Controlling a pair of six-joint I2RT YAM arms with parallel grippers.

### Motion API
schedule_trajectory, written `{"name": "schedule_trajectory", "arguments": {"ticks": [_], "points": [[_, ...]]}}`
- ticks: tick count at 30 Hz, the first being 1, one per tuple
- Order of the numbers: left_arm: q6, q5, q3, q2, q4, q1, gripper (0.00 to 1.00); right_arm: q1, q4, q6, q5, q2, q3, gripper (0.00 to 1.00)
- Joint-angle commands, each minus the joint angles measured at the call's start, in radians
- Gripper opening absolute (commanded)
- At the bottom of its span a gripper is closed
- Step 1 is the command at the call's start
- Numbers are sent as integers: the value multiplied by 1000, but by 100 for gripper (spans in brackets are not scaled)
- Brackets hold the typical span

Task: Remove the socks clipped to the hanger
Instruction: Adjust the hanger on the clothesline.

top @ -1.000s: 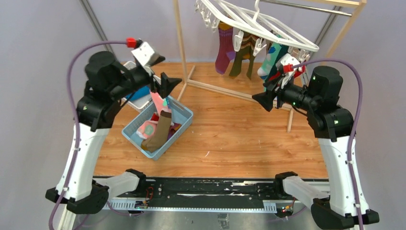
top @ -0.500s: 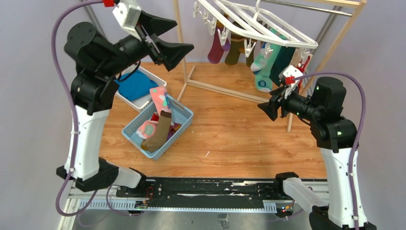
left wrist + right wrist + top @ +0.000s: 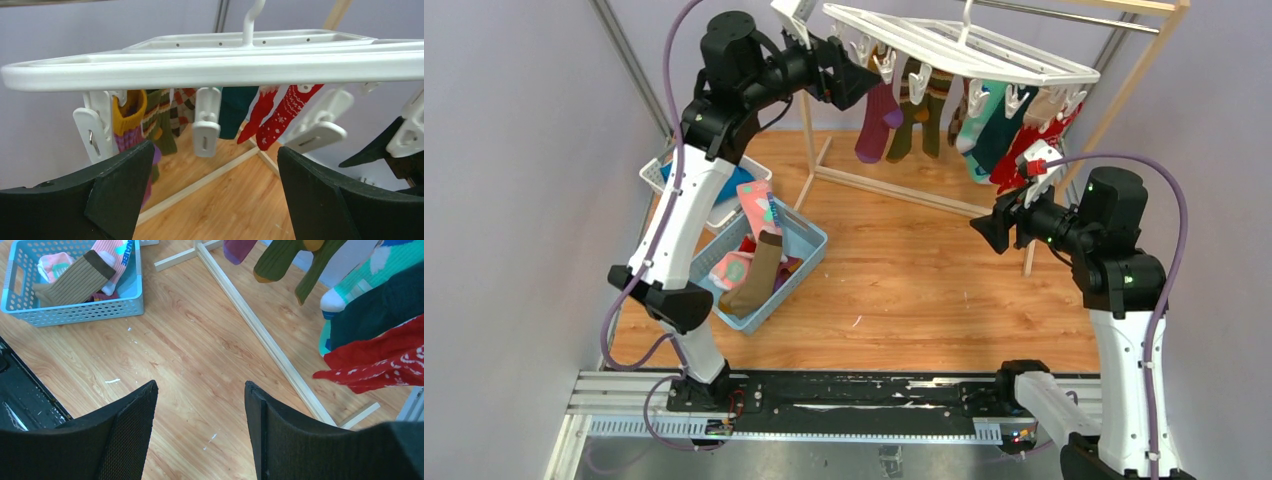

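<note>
While my left end effector (image 3: 852, 78) stands spread at the white plastic rectangular hanger (image 3: 225, 70) by a purple sock (image 3: 874, 122), my right end effector (image 3: 986, 225) gapes empty near red socks (image 3: 1021, 155).

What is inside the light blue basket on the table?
In the basket, a brown ribbed sock lies on top, beside a pink-and-teal sock. A pink patterned sock drapes over the far rim. Red fabric peeks out beneath; whatever else lies under them is covered.

socks (image 3: 876, 120) hanging under hanger (image 3: 956, 45), basket (image 3: 794, 284) front-left — socks in it
</note>
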Motion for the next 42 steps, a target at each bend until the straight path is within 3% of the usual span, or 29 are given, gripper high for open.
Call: {"name": "schedule_trajectory", "arguments": {"ticks": [1, 6, 12, 26, 34, 42], "points": [[-40, 36, 27, 2, 96, -25, 99, -20, 20, 17, -22, -15, -22, 64], [-29, 50, 35, 21, 113, -66, 96, -30, 27, 20, -25, -18, -32, 64], [-26, -93, 17, 14, 107, -76, 87, -33, 27, 20, -31, -29, -44, 64], [6, -111, -2, 13, 116, -60, 40, -32, 25, 15, -16, -68, -69, 63], [-56, -67, -40, 17, 160, -3, 21, -84, 21, 18, -19, -97, -74, 63], [-126, -61, -66, 41, 214, 82, 16, -107, 16, 19, 23, -114, -65, 63]]}}
